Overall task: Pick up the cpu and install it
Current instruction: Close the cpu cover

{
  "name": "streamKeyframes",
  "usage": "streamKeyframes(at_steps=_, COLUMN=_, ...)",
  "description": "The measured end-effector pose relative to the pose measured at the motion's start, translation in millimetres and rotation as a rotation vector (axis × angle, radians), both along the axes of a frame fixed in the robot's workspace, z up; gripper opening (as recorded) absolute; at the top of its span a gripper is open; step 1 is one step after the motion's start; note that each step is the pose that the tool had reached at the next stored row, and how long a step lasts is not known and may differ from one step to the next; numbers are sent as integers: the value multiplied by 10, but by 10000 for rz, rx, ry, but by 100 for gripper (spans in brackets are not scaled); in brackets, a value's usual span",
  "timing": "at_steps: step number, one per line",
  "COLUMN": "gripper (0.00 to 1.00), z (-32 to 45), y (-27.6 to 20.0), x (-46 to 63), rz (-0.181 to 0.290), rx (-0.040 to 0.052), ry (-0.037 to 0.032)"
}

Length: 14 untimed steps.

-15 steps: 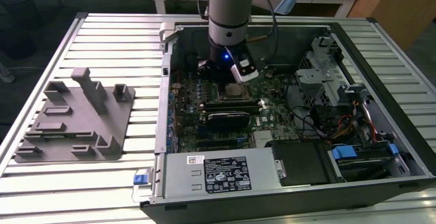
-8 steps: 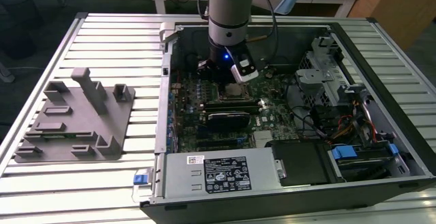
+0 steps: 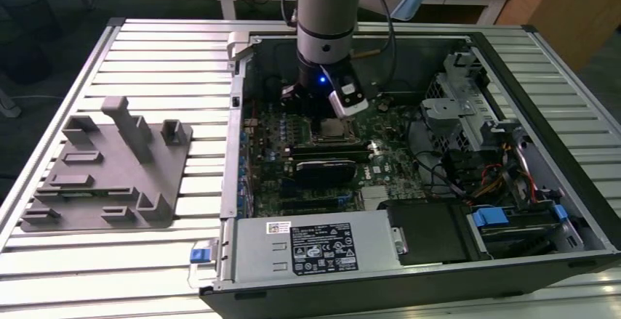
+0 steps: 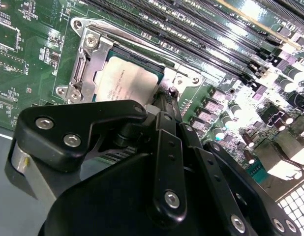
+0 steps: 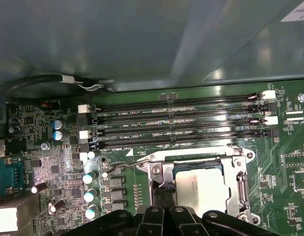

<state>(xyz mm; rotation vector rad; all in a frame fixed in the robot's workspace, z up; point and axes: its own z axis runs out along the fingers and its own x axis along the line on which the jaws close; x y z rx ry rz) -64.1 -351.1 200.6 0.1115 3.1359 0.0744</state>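
Note:
The cpu (image 3: 335, 129), a flat square chip with a silvery top plate, lies flat inside the metal-framed socket (image 5: 240, 184) on the green motherboard. It appears in both wrist views (image 4: 125, 83) (image 5: 201, 189). My gripper (image 3: 321, 114) hangs straight down from the arm into the open computer case, just over the socket. Its black fingertips (image 4: 164, 98) (image 5: 163, 194) are drawn together at one edge of the chip, over the socket frame. Nothing shows between them. The gripper's own black linkage hides part of the chip and socket.
A grey plastic fixture block (image 3: 107, 166) lies on the slatted table at the exterior view's left. In the case are memory slots (image 5: 176, 128), a power supply (image 3: 310, 246), a drive cage (image 3: 466, 108) and loose cables (image 3: 466, 174). The case wall (image 5: 142, 39) stands close behind the slots.

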Motion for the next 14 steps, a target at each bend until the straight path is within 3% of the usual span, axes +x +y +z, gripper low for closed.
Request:
streamKeyframes(at_steps=10, gripper=11, z=-23, y=0, x=-1, rz=0, rx=15, ry=2)
streamKeyframes(at_steps=14, gripper=11, z=-26, y=0, x=-2, rz=0, rx=68, ry=0)
